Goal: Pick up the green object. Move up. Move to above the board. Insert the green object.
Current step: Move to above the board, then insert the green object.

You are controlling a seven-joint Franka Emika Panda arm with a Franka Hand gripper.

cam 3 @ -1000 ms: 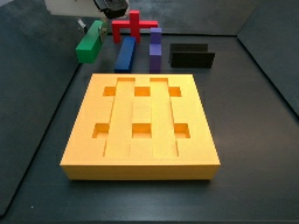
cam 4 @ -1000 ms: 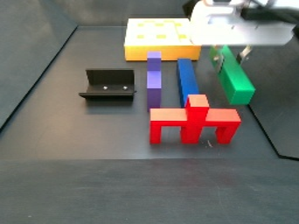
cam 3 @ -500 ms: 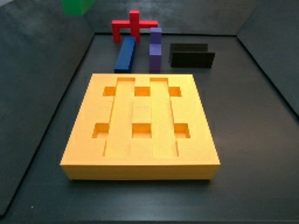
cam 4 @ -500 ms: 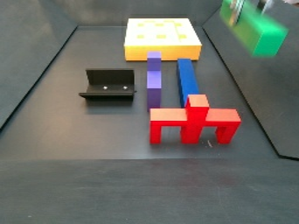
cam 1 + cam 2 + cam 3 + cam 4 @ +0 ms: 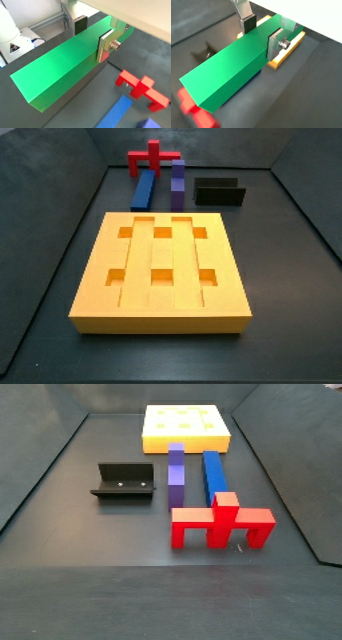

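Note:
In both wrist views my gripper (image 5: 93, 35) (image 5: 262, 34) is shut on the green object (image 5: 67, 65) (image 5: 228, 65), a long green bar held near its middle, with a dark pad on each long side. It hangs high above the floor. Neither the gripper nor the green object shows in the side views. The board, a thick orange-yellow slab with grooves and six square holes, lies in both side views (image 5: 160, 268) (image 5: 185, 424). An edge of it shows under the bar in a wrist view (image 5: 284, 54).
A blue bar (image 5: 143, 190) (image 5: 214, 474) and a purple bar (image 5: 177, 186) (image 5: 177, 472) lie side by side beyond the board. A red piece (image 5: 154, 158) (image 5: 221, 524) (image 5: 140, 87) stands at their far end. The fixture (image 5: 218, 192) (image 5: 123, 481) stands beside the purple bar.
My gripper has lifted the green bar off the floor beside the blue bar and risen with it out of both side views.

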